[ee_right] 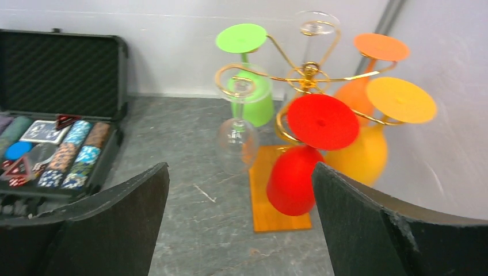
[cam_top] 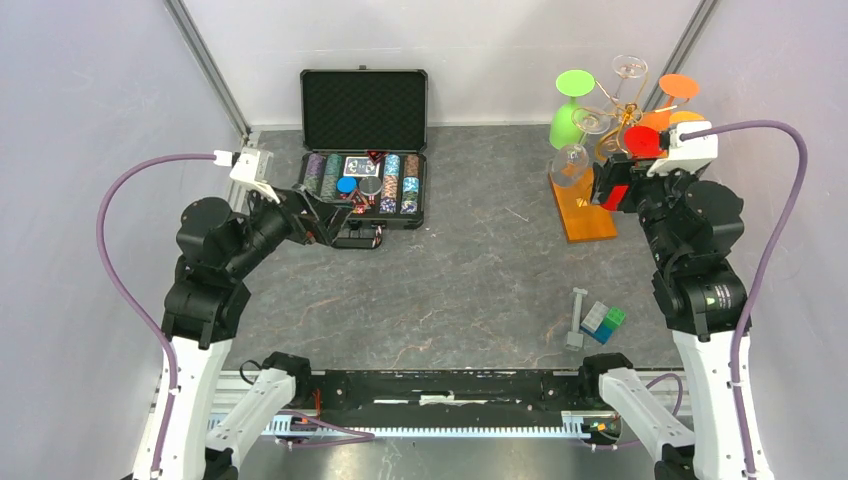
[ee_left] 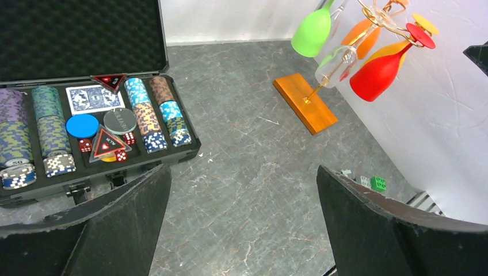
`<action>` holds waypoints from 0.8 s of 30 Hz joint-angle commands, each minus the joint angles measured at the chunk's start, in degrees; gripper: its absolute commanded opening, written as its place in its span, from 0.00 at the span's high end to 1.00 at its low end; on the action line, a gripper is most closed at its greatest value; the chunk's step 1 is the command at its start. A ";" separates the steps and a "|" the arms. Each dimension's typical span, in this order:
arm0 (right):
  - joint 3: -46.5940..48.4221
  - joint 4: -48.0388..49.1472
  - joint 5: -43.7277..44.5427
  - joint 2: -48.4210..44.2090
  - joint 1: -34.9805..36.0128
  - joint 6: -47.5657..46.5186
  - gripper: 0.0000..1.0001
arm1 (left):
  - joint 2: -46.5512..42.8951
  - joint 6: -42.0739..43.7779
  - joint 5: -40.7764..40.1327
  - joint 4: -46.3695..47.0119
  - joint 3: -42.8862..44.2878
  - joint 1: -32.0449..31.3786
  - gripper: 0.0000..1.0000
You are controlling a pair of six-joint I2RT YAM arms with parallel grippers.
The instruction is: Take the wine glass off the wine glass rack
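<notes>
The wine glass rack (cam_top: 583, 212) stands at the far right: gold wire arms (ee_right: 309, 72) on an orange-brown wooden base (ee_right: 270, 213). Several glasses hang upside down from it: a green one (ee_right: 251, 98), a red one (ee_right: 293, 178), an orange one (ee_right: 351, 95), a yellow one (ee_right: 362, 155) and two clear ones (ee_right: 237, 138). My right gripper (ee_right: 241, 224) is open and empty just in front of the rack. The red glass hangs ahead, close to its right finger (ee_right: 380, 230). My left gripper (ee_left: 241, 224) is open and empty at the far left, by the black case. The rack (ee_left: 305, 102) is far from it.
An open black case (cam_top: 365, 110) of poker chips, cards and dice lies at the far left-centre. A grey T-shaped piece (cam_top: 577, 320) and toy bricks (cam_top: 604, 322) lie near the right arm's base. Grey walls close in left, right and behind the rack.
</notes>
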 commanded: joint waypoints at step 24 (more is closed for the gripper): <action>25.17 -15.89 15.21 21.91 -2.91 -2.77 0.09 | -7.05 1.50 4.27 8.43 -11.06 0.21 0.00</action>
